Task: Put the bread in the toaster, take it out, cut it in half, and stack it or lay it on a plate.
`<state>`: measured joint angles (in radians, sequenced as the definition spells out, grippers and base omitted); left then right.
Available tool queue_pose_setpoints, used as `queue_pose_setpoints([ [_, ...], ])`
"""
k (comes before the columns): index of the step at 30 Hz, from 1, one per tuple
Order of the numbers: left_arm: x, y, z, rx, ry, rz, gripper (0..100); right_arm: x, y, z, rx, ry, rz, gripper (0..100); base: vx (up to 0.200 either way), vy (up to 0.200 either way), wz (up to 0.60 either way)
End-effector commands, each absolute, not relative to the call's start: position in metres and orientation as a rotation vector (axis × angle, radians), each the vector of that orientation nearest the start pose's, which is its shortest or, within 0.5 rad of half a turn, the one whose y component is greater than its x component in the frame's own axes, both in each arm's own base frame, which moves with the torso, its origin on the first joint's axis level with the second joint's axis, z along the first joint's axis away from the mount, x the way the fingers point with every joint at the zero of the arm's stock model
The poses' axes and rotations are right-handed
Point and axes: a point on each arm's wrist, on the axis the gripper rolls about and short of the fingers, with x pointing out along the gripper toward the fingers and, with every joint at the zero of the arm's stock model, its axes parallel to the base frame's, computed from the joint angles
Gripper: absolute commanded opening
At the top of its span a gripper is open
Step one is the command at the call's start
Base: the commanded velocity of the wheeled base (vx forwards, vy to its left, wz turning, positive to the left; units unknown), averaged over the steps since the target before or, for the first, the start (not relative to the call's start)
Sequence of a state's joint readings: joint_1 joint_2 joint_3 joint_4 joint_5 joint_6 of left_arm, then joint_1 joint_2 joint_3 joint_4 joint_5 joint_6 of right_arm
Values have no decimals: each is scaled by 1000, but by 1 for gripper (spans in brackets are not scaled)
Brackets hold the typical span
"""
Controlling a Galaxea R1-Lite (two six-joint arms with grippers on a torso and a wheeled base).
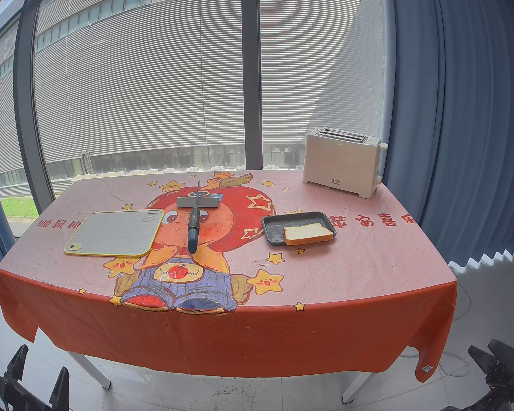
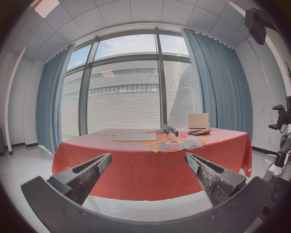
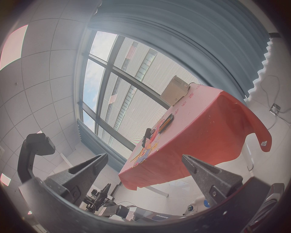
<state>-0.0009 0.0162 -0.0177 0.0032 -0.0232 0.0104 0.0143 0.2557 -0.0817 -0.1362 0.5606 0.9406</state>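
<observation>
You face a table draped in a red cartoon-print cloth, set against a tall window with dark frames. Daylight comes in, and a grey ribbed building stands outside. Blue curtains hang at both sides. The floor is pale tile. The ceiling is white panels, with one lit panel.

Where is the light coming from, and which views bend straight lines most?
Head view: daylight enters through the window behind the table, which is evenly lit, its near edge mildly bowed. Left wrist view: strong fisheye, the ceiling grid and curtains curve, corners go dark. Right wrist view: same fisheye, scene tilted, window bright.
</observation>
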Motion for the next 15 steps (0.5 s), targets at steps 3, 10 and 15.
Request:
queue_pose_setpoints([
  [3,-23,0,75,11,3,-25,100,3,12,123,933,343,515,100,0,0,0],
  [10,-23,0,75,11,3,-25,100,20,13,130,940,372,506,100,0,0,0],
  [15,-23,0,75,11,3,-25,100,30,14,135,940,396,522,100,0,0,0],
])
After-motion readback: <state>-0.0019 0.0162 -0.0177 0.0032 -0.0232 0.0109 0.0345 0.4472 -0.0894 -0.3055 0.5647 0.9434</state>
